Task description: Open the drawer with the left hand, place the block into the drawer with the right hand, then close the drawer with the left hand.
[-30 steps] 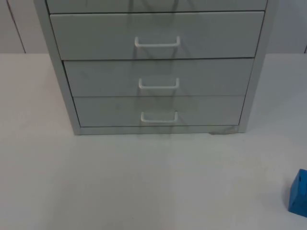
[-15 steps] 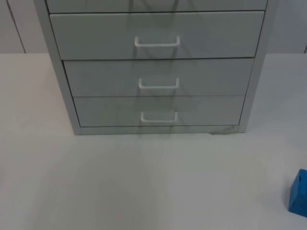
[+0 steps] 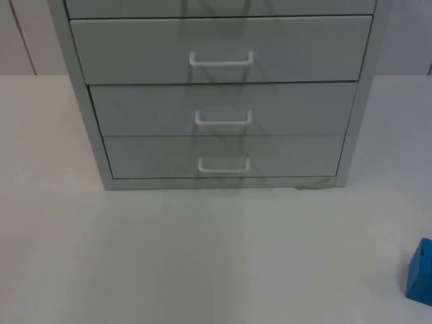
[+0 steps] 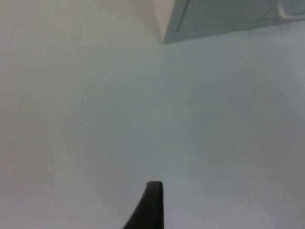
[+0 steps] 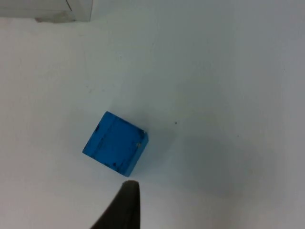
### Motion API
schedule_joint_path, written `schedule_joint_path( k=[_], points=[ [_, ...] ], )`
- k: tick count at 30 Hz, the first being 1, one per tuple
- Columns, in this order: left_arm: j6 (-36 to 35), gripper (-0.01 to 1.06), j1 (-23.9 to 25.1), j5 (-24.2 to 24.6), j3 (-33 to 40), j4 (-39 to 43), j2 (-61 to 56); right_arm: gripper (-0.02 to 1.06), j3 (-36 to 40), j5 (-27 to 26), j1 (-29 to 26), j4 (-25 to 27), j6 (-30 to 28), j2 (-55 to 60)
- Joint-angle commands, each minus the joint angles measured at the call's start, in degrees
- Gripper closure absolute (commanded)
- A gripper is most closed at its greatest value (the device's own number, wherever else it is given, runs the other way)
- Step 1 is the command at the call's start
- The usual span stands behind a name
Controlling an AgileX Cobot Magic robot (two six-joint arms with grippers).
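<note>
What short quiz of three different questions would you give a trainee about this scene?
1. True or false: a drawer of the cabinet is already open.
2. What colour is the block?
3. The block lies: A) on the table, B) inside a drawer, C) in the right gripper's fingers.

Key: 1. False, all drawers in view are shut. 2. Blue. 3. A, on the table in front of the cabinet, toward the right.
</note>
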Motion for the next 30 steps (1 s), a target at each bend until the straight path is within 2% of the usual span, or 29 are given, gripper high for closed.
schedule_joint_path(
  k=[1, 4, 7, 8, 12, 13, 14, 17, 18, 22, 23, 27, 29, 30],
  points=[
    [5.1, 0.22, 0.3, 1.2, -3.8, -6.0, 3.6, -0.01, -0.3, -0.9, -0.1, 0.2, 0.1, 0.0],
    [7.3, 0.22, -0.5, 1.2, -6.6, -8.3, 6.7, -0.01, -0.3, -0.9, -0.1, 0.2, 0.1, 0.0],
    [7.7, 0.22, -5.4, -0.2, -10.6, -8.2, 10.8, -0.01, -0.3, -1.4, -0.1, 0.2, 0.1, 0.0],
    [7.7, 0.22, -5.4, -0.2, -10.6, -8.2, 10.8, -0.01, -0.3, -1.4, -0.1, 0.2, 0.1, 0.0],
    [7.7, 0.22, -17.1, -5.4, -14.0, -5.2, 16.3, -0.01, -0.3, -1.7, -0.1, 0.2, 0.1, 0.0],
    [7.7, 0.22, -17.1, -5.4, -14.0, -5.2, 16.3, -0.01, -0.3, -1.7, -0.1, 0.2, 0.1, 0.0],
    [7.3, 0.22, -22.6, -7.9, -14.6, -1.6, 18.4, -0.01, -0.3, -1.7, -0.1, -0.1, 0.1, 0.0],
    [2.9, 0.22, -32.3, -12.4, -15.1, 9.8, 23.4, -0.01, -0.3, -2.1, -0.1, -0.2, 0.1, 0.0],
    [2.9, 0.22, -32.3, -12.4, -15.1, 9.8, 23.4, -0.01, -0.3, -2.1, -0.1, -0.2, 0.1, 0.0],
    [-7.4, 0.22, -42.6, -16.1, -15.1, 30.5, 29.8, -0.01, -0.3, -2.2, -0.1, -0.2, 0.1, 0.0],
    [-7.4, 0.22, -42.6, -16.1, -15.1, 30.5, 29.8, -0.01, -0.3, -2.2, -0.1, -0.2, 0.1, 0.0],
    [-15.9, 0.22, -50.6, -18.0, -15.1, 49.8, 37.1, -0.01, -0.3, -2.0, -0.1, -0.2, 0.1, 0.0],
    [-16.9, 0.22, -51.2, -18.1, -15.1, 51.3, 37.9, -0.01, -0.3, -1.9, -0.1, -0.2, 0.1, 0.0],
    [-19.3, 0.22, -52.2, -18.5, -15.1, 55.5, 39.5, -0.01, -0.3, -1.8, -0.1, -0.2, 0.1, 0.0]
  ],
)
